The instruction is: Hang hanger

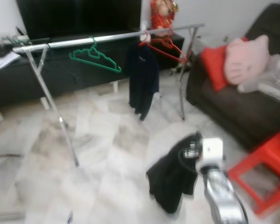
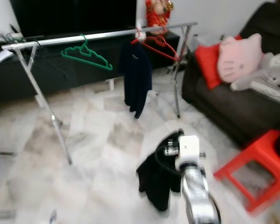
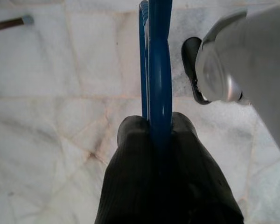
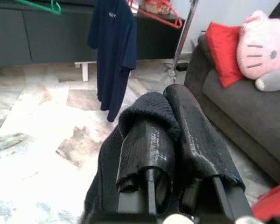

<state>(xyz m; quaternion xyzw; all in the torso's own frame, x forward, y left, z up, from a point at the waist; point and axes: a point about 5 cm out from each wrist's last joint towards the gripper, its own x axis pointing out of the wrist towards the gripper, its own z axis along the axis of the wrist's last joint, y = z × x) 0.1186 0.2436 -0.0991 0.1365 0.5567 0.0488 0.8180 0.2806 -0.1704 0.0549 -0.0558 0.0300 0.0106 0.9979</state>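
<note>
In the left eye view, a silver clothes rail (image 1: 107, 37) is seen across the room, well ahead of the robot. A green hanger (image 1: 94, 58) hangs empty from it, and further along the rail toward the dark sofa (image 1: 233, 105) a navy shirt (image 1: 142, 84) hangs beside a red hanger (image 1: 167, 46). Well short of the rail, the right gripper (image 1: 189, 151) is held up with a black garment (image 1: 172, 179) draped from it. A red stool (image 1: 263, 170) stands below the sofa.

In the right eye view the same layout is shown; the rail is not yet within reach, so the approach is judged to be still ahead.

In the left wrist view, a blue hanger (image 3: 156, 70) is seen pinched between the black fingers (image 3: 130, 177) of the left gripper (image 3: 154, 135), which are closed tight on it, above the marble floor (image 3: 51, 116).

In the right wrist view, the right gripper's fingers (image 4: 196, 126) are seen closed with the black garment caught over and between them, pointing toward the rail.

Nothing carried is hung so far; walking to the rail and hooking the blue hanger over it appear to remain.
</note>
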